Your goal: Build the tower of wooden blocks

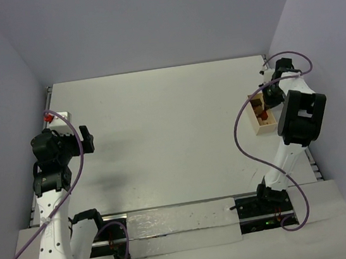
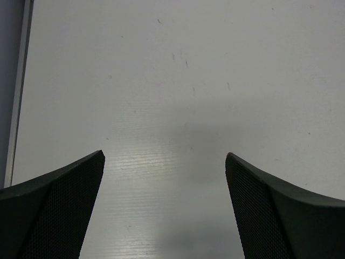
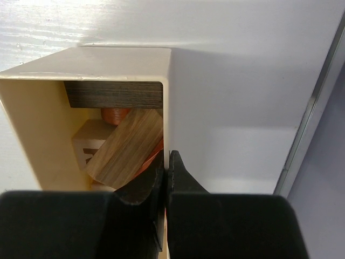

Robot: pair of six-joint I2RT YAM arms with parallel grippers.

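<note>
The wood blocks (image 3: 126,145) lie jumbled inside the pale wooden box (image 3: 32,124); a dark brown bar (image 3: 116,94) spans its far end, and a tan bar leans tilted over a reddish-brown piece (image 3: 114,114). The box stands near the right edge of the desk (image 1: 172,123); the right gripper (image 3: 167,154) has its fingers pinching the box's right wall. Well apart, the left gripper (image 2: 164,156) hangs above the desk's left side, fingers spread.

the blocks (image 3: 124,148) lie in the box (image 1: 265,129) at the table's (image 1: 161,137) right edge (right hand (image 3: 167,155) astride its wall).
</note>
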